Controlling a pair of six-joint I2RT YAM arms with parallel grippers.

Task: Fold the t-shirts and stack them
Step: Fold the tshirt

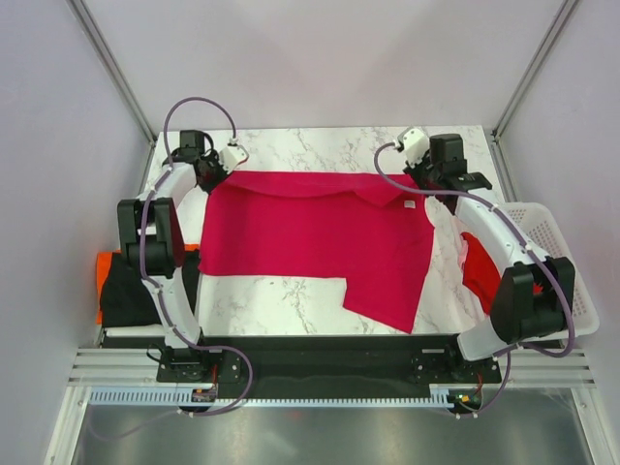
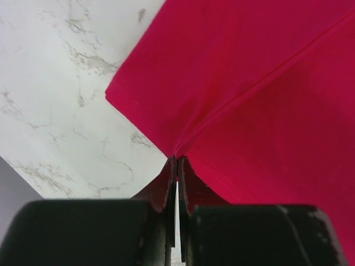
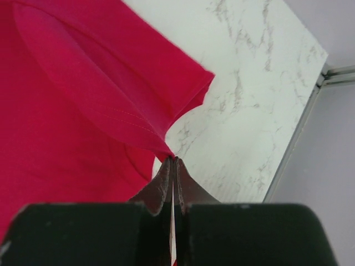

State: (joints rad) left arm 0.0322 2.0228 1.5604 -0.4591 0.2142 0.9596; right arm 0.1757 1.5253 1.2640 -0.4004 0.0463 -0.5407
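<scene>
A crimson-pink t-shirt [image 1: 310, 237] lies spread across the marble table. My left gripper [image 1: 215, 174] is shut on its far left corner; in the left wrist view the cloth [image 2: 266, 88] runs into the closed tips [image 2: 177, 162]. My right gripper [image 1: 426, 184] is shut on its far right edge by the sleeve; in the right wrist view the cloth [image 3: 72, 100] is pinched at the tips [image 3: 173, 160]. A red shirt [image 1: 478, 271] lies in the basket on the right. An orange shirt [image 1: 101, 266] and a black one [image 1: 126, 291] lie stacked at the left edge.
A white lattice basket [image 1: 552, 237] stands at the right edge of the table. Bare marble [image 1: 281, 300] shows near the front and along the back. Metal frame posts rise at the rear corners.
</scene>
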